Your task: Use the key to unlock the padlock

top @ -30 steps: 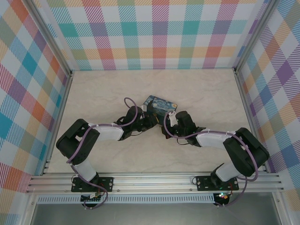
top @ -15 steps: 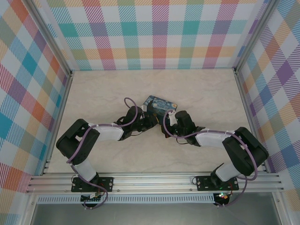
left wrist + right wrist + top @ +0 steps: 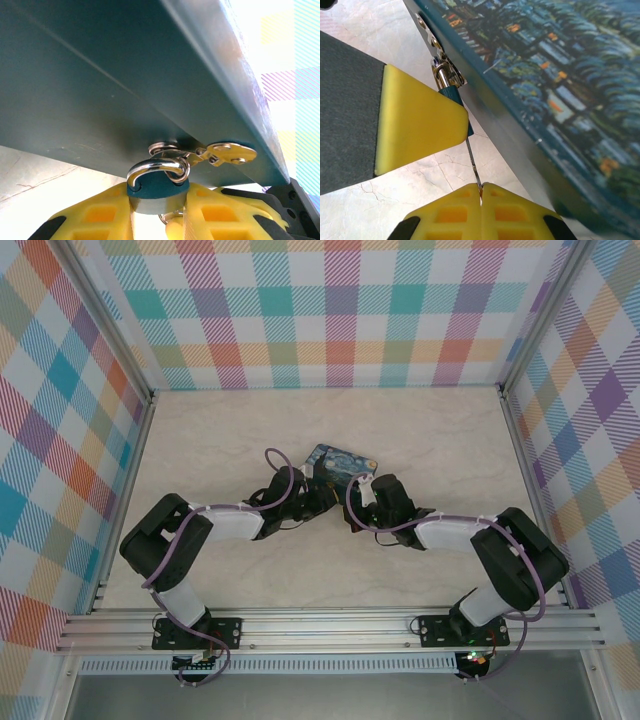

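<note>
The left arm (image 3: pixel 225 522) and right arm (image 3: pixel 450 532) were stretched low toward the box (image 3: pixel 341 464). The padlock (image 3: pixel 157 186), hung on its hasp (image 3: pixel 225 152), was clamped in the slightly parted left gripper (image 3: pixel 159 212). The key (image 3: pixel 472 159), aimed at the padlock, was pinched by the closed right gripper (image 3: pixel 481 194).

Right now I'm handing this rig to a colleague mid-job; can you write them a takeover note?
Left gripper: slightly parted around the padlock body, hooked to the hasp of the box.
Right gripper: shut on the key, its thin blade running up to the padlock's underside.
Done: both things gripped, key brought to the lock.
Left: turn the key and free the shackle, threaded through the hasp.
</note>
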Controlling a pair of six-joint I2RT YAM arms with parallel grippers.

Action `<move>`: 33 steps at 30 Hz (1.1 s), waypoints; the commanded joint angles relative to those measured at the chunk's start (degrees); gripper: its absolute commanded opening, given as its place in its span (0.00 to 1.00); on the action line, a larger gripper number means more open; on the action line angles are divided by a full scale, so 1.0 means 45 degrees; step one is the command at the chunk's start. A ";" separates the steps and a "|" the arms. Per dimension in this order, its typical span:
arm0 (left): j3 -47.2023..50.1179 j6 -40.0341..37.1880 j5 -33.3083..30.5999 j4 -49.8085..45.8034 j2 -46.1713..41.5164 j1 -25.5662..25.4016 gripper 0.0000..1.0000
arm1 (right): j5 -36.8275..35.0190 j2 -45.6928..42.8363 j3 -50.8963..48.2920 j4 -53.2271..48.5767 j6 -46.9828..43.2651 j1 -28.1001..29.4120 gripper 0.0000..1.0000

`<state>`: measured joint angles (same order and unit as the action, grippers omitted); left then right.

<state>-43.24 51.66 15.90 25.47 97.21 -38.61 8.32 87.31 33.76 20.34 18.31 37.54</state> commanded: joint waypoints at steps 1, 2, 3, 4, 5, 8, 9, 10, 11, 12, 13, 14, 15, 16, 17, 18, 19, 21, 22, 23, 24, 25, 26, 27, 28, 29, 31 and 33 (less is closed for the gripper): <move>-0.0389 0.0083 0.0138 0.0208 -0.0491 -0.0229 0.25 | -0.0071 0.0130 0.0380 0.0176 0.0052 0.0083 0.03; -0.0376 0.0083 0.0138 0.0204 -0.0489 -0.0229 0.25 | -0.0054 0.0098 0.0370 0.0212 0.0054 0.0077 0.03; -0.0377 0.0083 0.0138 0.0208 -0.0474 -0.0229 0.25 | -0.0047 0.0095 0.0379 0.0262 0.0053 0.0076 0.03; -0.0388 0.0077 0.0157 0.0226 -0.0452 -0.0229 0.25 | 0.0016 0.0110 0.0374 0.0299 0.0053 0.0076 0.03; -0.0385 0.0090 0.0158 0.0232 -0.0445 -0.0229 0.25 | 0.0044 0.0110 0.0360 0.0341 0.0063 0.0071 0.03; -0.0389 0.0112 0.0196 0.0247 -0.0430 -0.0248 0.25 | 0.0119 0.0130 0.0314 0.0480 0.0034 0.0076 0.03; -0.0376 0.0122 0.0197 0.0251 -0.0430 -0.0248 0.25 | 0.0124 0.0130 0.0300 0.0556 0.0062 0.0076 0.03; -0.0389 0.0114 0.0197 0.0239 -0.0417 -0.0248 0.25 | 0.0134 0.0147 0.0274 0.0624 0.0080 0.0077 0.03; -0.0390 0.0121 0.0197 0.0241 -0.0411 -0.0258 0.25 | 0.0176 0.0149 0.0254 0.0655 0.0081 0.0083 0.03; -0.0378 0.0119 0.0206 0.0256 -0.0410 -0.0260 0.25 | 0.0228 0.0149 0.0268 0.0711 0.0088 0.0093 0.03; -0.0380 0.0117 0.0224 0.0257 -0.0411 -0.0268 0.25 | 0.0294 0.0165 0.0274 0.0752 0.0092 0.0095 0.03; -0.0369 0.0116 0.0217 0.0240 -0.0393 -0.0268 0.25 | 0.0352 0.0169 0.0283 0.0761 0.0067 0.0095 0.03; -0.0369 0.0119 0.0216 0.0251 -0.0406 -0.0280 0.25 | 0.0406 0.0183 0.0293 0.0765 0.0055 0.0095 0.03; -0.0369 0.0145 0.0216 0.0250 -0.0403 -0.0287 0.25 | 0.0417 0.0186 0.0339 0.0721 0.0009 0.0100 0.03; -0.0355 0.0141 0.0216 0.0245 -0.0391 -0.0287 0.25 | 0.0417 0.0188 0.0337 0.0712 -0.0004 0.0097 0.03; -0.0356 0.0141 0.0216 0.0244 -0.0393 -0.0287 0.25 | 0.0417 0.0188 0.0315 0.0705 -0.0004 0.0113 0.03; -0.0361 0.0160 0.0216 0.0244 -0.0396 -0.0287 0.25 | 0.0405 0.0187 0.0314 0.0707 -0.0005 0.0123 0.03; -0.0347 0.0161 0.0199 0.0256 -0.0395 -0.0287 0.25 | 0.0417 0.0217 0.0324 0.0706 -0.0024 0.0130 0.03; -0.0336 0.0161 0.0196 0.0270 -0.0391 -0.0301 0.25 | 0.0399 0.0227 0.0337 0.0711 -0.0030 0.0154 0.03; -0.0338 0.0161 0.0213 0.0273 -0.0380 -0.0305 0.25 | 0.0417 0.0256 0.0330 0.0711 -0.0037 0.0173 0.03; -0.0339 0.0161 0.0216 0.0268 -0.0384 -0.0304 0.25 | 0.0417 0.0276 0.0349 0.0707 -0.0042 0.0188 0.03; -0.0330 0.0164 0.0216 0.0294 -0.0372 -0.0305 0.25 | 0.0371 0.0298 0.0371 0.0711 -0.0029 0.0192 0.03; -0.0332 0.0176 0.0216 0.0296 -0.0373 -0.0306 0.25 | 0.0326 0.0286 0.0364 0.0729 -0.0015 0.0186 0.03; -0.0332 0.0176 0.0216 0.0296 -0.0371 -0.0307 0.25 | 0.0221 0.0268 0.0321 0.0762 0.0031 0.0188 0.03; -0.0301 0.0188 0.0216 0.0281 -0.0374 -0.0294 0.25 | 0.0076 0.0201 0.0270 0.0847 0.0115 0.0182 0.03; -0.0291 0.0187 0.0216 0.0275 -0.0389 -0.0306 0.25 | -0.0022 0.0136 0.0187 0.0992 0.0210 0.0193 0.03; -0.0254 0.0237 0.0216 0.0275 -0.0420 -0.0306 0.25 | -0.0176 -0.0011 0.0046 0.1317 0.0372 0.0193 0.03; -0.0247 0.0268 0.0216 0.0252 -0.0468 -0.0306 0.25 | -0.0246 -0.0106 -0.0048 0.1571 0.0480 0.0193 0.03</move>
<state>-43.27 51.94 15.55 25.56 97.21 -38.94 7.97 87.74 33.74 21.65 19.22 37.91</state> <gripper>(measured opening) 0.250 0.058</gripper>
